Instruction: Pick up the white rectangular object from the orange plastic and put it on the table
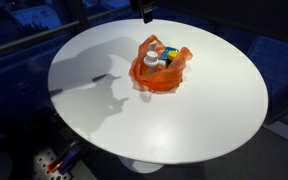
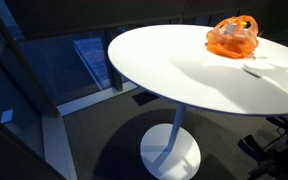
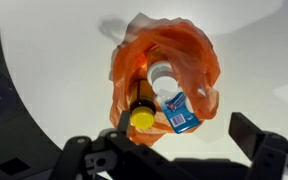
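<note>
1. Round white table (image 1: 216,112) spreads wide beneath me.
2. Orange plastic (image 3: 196,48) sits crumpled on it, at my 12 o'clock.
3. My gripper (image 3: 166,142) hangs above, fingers spread wide, gripping nothing.
4. White rectangular object (image 3: 182,112) lies inside the plastic, near my 12 o'clock, untouched.

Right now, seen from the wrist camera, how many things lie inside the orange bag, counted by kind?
bottle with yellow cap: 1
white round container: 1
blue and white box: 1
Total inside the orange bag: 3
</note>
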You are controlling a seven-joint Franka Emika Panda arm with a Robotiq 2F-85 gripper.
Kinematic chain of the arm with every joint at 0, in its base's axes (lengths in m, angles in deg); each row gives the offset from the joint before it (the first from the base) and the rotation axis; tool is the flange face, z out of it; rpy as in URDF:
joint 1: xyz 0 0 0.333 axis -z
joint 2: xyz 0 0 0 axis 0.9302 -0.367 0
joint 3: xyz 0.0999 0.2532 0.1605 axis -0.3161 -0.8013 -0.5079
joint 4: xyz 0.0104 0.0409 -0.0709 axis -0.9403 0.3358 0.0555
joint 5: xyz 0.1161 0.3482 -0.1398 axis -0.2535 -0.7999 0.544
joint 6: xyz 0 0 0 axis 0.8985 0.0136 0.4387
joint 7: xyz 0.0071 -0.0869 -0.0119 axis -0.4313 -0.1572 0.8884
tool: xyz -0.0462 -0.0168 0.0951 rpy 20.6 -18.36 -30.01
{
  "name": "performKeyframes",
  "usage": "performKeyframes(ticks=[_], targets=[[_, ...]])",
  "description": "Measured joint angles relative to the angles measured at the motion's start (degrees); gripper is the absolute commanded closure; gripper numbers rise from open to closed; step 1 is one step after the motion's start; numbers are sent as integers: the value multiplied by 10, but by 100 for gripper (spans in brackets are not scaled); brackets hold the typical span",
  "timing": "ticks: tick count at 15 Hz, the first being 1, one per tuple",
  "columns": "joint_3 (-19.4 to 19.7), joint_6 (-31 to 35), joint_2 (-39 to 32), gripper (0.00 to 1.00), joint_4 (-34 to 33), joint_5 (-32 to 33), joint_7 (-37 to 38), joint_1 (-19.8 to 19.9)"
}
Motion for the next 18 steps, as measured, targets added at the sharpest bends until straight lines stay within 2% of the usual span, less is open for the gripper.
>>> performKeyframes(ticks=[7,18], targets=[[36,4,-95,0,-58,50,75,7],[58,4,-154,0,-75,55,93,-27]])
